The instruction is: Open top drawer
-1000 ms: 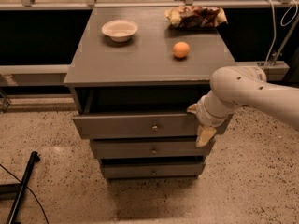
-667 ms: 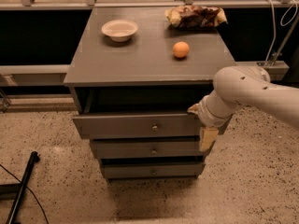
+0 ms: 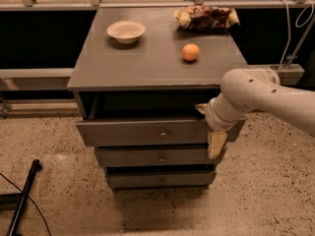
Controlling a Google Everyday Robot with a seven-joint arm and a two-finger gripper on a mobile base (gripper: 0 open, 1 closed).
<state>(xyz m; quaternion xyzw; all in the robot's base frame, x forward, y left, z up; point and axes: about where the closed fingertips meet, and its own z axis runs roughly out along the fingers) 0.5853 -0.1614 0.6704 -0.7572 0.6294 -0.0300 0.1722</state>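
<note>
Honestly not much differs from a second ago. The top drawer of the cabinet is pulled partway out, about as far as it was before, with a dark gap showing above its front under the cabinet top. Its little round knob sits at the centre of the front, with nothing touching it.

The gripper is at the right end of the top drawer's front, same spot as before. Its cream-coloured tip hangs down over the front of the cabinet's middle drawer, maybe a hair lower than in the oldest shot. The gripper is open, not closed or clamped on the drawer's edge. The white arm comes in from the right side of the cabinet, and its pose looks basically unchanged.

The bottom drawer sticks out slightly more than the middle one, and neither has moved.

On the cabinet top everything stayed put. There's a pale bowl toward the back left, an orange right of centre, and a crinkly snack bag at the back right corner. The bag has print on it, but I can't make out a brand or any wording.

A black pole lies on the speckled floor off the cabinet's front left.
</note>
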